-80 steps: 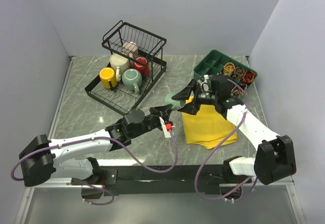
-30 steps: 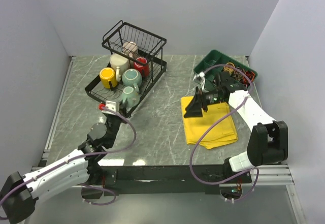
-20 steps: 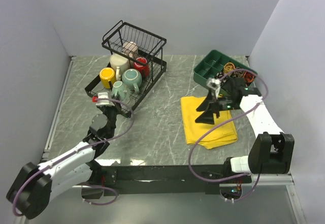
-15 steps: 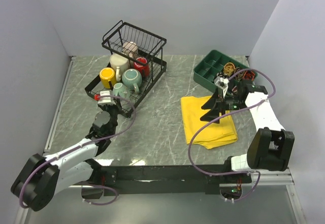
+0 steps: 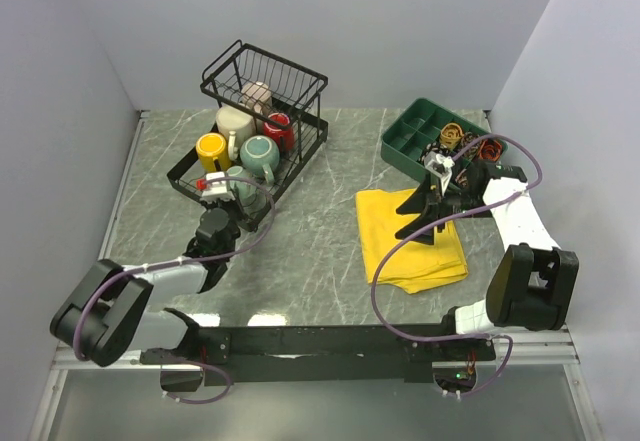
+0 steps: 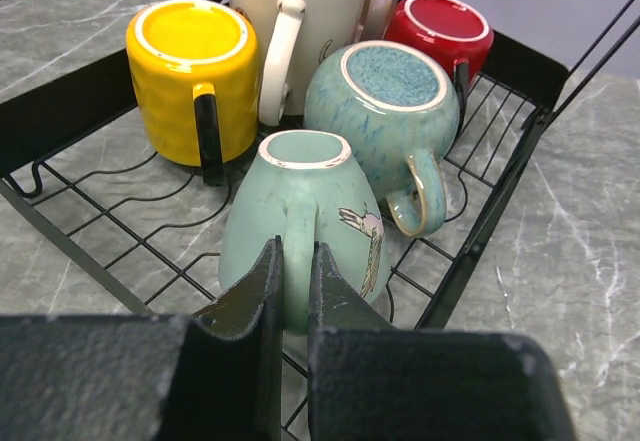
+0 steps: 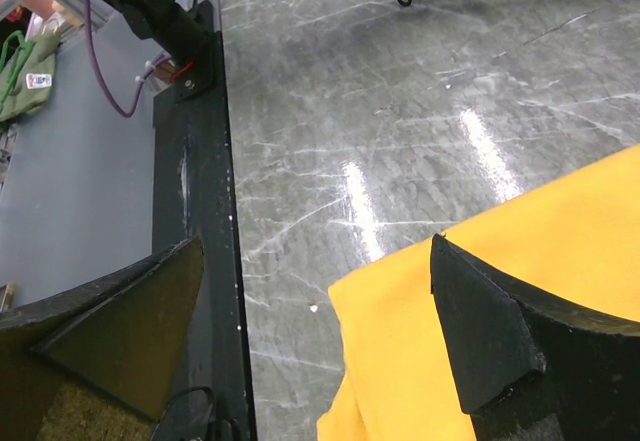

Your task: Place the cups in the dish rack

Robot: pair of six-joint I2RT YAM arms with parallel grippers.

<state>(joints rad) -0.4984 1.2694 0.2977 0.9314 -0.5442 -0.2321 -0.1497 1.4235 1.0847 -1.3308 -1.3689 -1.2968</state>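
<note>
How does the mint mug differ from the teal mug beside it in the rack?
Glaze: the mint mug is pale with a small bird print; the teal mug is darker and speckled. Grip: the left hand is shut on the mint mug's handle; the teal mug's handle is free. Handle: mint mug's faces the wrist camera; teal mug's angles to the right. Both are base-up in the lower tier of the dish rack.
</note>
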